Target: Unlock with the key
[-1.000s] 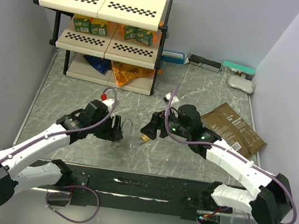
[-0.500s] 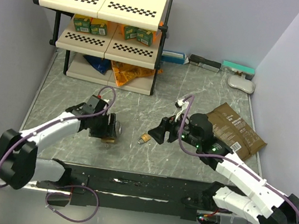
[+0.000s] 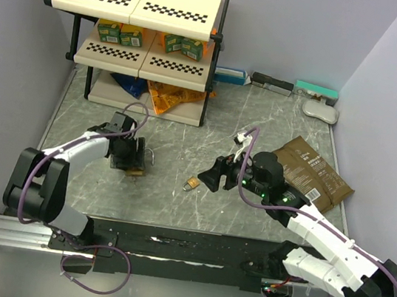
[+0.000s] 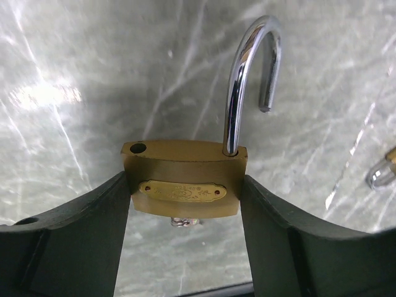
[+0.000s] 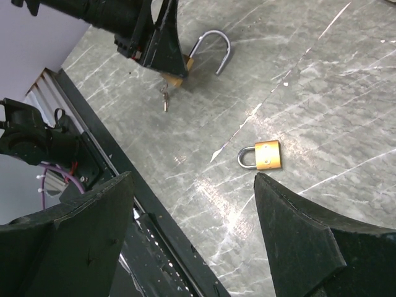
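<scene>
My left gripper point(image 4: 185, 189) is shut on the body of the larger brass padlock point(image 4: 184, 162), gripping it by both sides. Its steel shackle point(image 4: 244, 74) stands swung open. The key point(image 4: 184, 221) sticks out of the lock's underside; from the right wrist, the key point(image 5: 164, 99) hangs below the padlock point(image 5: 179, 64). From above, the left gripper point(image 3: 127, 154) holds the padlock point(image 3: 136, 170) low over the floor, left of centre. The smaller brass padlock point(image 3: 192, 183) lies shut on the marble. My right gripper point(image 3: 211, 177) stands open just right of it, holding nothing; the smaller padlock point(image 5: 267, 154) lies beyond its jaws.
A three-tier shelf rack point(image 3: 144, 36) with cartons and snack bags stands at the back left. A brown packet point(image 3: 311, 173) lies at the right. Small boxes point(image 3: 272, 82) line the back wall. The black mounting rail point(image 3: 184, 247) runs along the near edge.
The left arm has carried the opened padlock, key in it, back and left towards the shelf. The right gripper has opened wider and drawn back to the right.
</scene>
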Robot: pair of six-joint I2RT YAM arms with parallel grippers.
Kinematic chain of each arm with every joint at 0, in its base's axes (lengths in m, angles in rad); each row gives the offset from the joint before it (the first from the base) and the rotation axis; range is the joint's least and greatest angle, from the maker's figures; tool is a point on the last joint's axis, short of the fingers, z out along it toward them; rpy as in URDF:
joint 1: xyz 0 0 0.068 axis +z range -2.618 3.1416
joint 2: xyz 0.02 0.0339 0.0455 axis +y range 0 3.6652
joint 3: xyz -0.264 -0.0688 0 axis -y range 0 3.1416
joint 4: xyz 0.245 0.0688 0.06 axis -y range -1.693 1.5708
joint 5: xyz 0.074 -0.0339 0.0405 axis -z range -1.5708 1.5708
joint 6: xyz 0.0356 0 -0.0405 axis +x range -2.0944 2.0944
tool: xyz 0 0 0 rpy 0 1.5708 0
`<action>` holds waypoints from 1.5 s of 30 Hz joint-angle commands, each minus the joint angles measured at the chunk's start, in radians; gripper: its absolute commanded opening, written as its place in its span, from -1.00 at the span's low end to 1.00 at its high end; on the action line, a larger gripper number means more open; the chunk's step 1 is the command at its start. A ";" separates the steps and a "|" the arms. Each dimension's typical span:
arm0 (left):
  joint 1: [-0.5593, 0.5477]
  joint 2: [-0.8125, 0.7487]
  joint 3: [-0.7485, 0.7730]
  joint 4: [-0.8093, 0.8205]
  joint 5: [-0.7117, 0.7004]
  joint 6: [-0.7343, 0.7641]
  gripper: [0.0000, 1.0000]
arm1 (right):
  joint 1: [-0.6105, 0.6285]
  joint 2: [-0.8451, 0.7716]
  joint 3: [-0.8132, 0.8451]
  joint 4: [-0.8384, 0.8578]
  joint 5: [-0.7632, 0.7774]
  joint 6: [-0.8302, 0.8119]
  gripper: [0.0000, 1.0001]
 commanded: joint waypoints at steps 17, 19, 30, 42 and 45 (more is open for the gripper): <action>-0.001 0.037 0.140 0.079 -0.088 -0.039 -0.98 | 0.009 0.104 -0.072 0.168 -0.012 0.075 0.66; -0.003 0.045 0.146 0.068 -0.091 -0.036 -0.98 | 0.035 0.133 -0.075 0.214 0.002 0.089 0.65; -0.003 -0.144 0.088 0.132 0.118 -0.111 -0.99 | 0.181 0.425 0.017 0.518 0.022 0.176 0.60; -0.009 -0.337 0.026 0.114 0.199 -0.169 -0.98 | 0.247 0.671 0.166 0.696 0.143 0.195 0.43; -0.009 -0.376 0.020 0.117 0.210 -0.186 -0.98 | 0.265 0.702 0.182 0.730 0.168 0.187 0.37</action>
